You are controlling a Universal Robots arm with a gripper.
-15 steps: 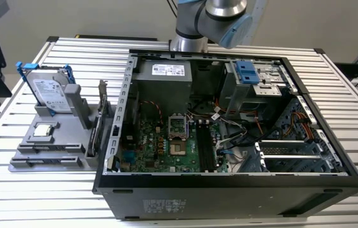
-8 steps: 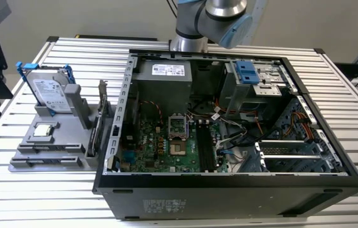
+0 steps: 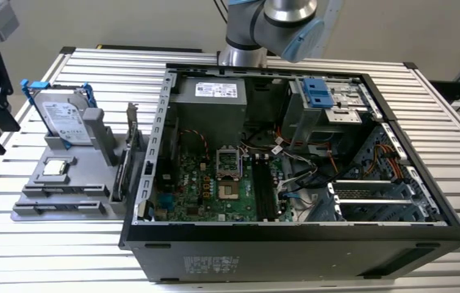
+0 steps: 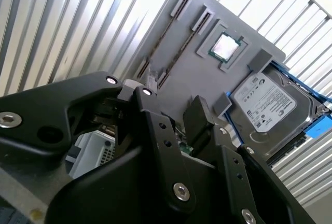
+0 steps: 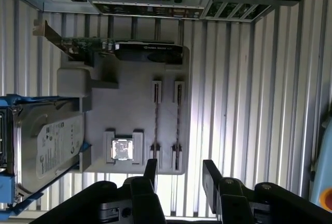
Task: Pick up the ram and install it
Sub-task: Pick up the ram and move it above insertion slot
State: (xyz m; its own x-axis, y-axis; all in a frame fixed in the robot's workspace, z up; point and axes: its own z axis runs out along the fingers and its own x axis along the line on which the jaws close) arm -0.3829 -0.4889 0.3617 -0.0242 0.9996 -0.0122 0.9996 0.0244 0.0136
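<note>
Ram (image 5: 178, 125) stands edgewise in gray holder (image 5: 129, 110); fingers (image 5: 211, 175) spread apart, holding nothing.

I operate at a robotics lab bench configured for computer assembly. The work surface is a table (image 3: 449, 122) of ribbed aluminium profile. An open desktop computer case (image 3: 295, 256) lies on it. Beside the case, a grey fixture tray (image 3: 75, 183) seats loose components: a hard drive (image 3: 63, 119), a processor (image 3: 57, 169) and the ram (image 5: 178, 117).
</note>
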